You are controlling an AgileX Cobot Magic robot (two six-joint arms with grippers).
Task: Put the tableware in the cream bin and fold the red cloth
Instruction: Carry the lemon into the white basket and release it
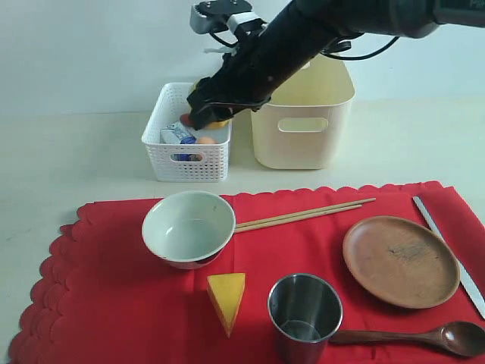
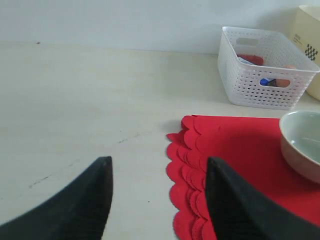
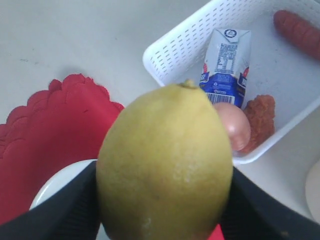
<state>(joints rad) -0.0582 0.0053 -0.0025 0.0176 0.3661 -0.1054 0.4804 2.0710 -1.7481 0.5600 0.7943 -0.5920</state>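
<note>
Lemon (image 3: pixel 165 165) fills the right hand (image 1: pixel 207 105), gripped above the white basket (image 1: pixel 186 163) just left of the cream bin (image 1: pixel 303 144). The left hand (image 2: pixel 159 172) hangs wide and empty over bare tabletop (image 2: pixel 75 100) left of the red cloth (image 1: pixel 114 303). On the cloth lie bowl (image 1: pixel 189 227), chopsticks (image 1: pixel 303 214), plate (image 1: pixel 400 260), cup (image 1: pixel 305 315), spoon (image 1: pixel 424 336) and knife (image 1: pixel 447 243).

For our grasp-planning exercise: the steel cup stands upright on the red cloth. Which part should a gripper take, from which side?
Probably the rim of the steel cup, from straight above: one finger inside the open mouth, one outside. It stands upright, and the spoon handle crowds its base from one side.
</note>
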